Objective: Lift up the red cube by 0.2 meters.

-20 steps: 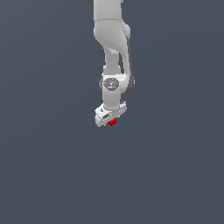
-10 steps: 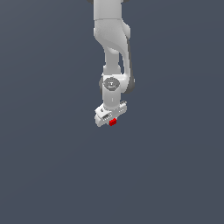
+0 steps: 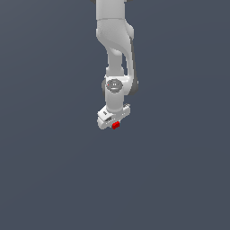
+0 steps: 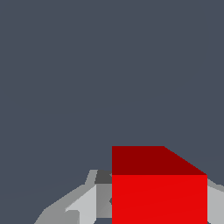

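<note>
Centrally in the exterior view, a white arm (image 3: 114,49) hangs straight down from the top edge against a plain dark grey-blue ground. At its lower end sits the gripper (image 3: 114,124), a pale block turned slightly askew. The cube (image 3: 116,125), small and bright red, shows right at the underside of that block, touching it and far narrower than the block is wide. No surface line or shadow under the cube can be made out, so its height above the ground cannot be judged from this view.

The wrist view looks along the gripper (image 4: 160,205). The cube (image 4: 159,192) fills the lower part of the frame, with a bright red face toward the camera and a darker red face above it. A light grey finger (image 4: 87,204) stands against one side of the cube, and a sliver of a second grey finger (image 4: 215,205) shows at the opposite side. The fingers sit closed in on the cube with no gap visible on either side, gripping it.

The fingertips are not visible in the exterior view, hidden by the gripper body and too small to resolve. In the wrist view the cube's lower part and both fingers are cut off by the frame edge. The arm's base lies beyond the exterior view's top edge.
</note>
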`<act>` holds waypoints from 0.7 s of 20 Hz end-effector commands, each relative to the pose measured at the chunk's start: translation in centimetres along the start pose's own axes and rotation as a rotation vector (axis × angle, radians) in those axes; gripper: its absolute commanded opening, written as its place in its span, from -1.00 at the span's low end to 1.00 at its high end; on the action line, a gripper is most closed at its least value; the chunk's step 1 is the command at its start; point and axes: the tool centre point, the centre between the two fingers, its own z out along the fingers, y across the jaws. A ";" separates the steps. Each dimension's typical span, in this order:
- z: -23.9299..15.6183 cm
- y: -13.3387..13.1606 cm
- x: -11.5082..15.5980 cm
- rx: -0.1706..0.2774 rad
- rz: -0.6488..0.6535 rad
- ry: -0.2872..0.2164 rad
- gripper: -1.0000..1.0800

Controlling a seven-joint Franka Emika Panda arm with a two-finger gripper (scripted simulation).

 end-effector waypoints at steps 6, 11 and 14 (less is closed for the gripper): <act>-2.3 0.0 0.0 -0.001 0.000 0.001 -1.00; -5.6 -0.1 -0.1 -0.001 0.000 0.000 -1.00; -8.1 -0.1 -0.1 -0.001 -0.001 0.000 -1.00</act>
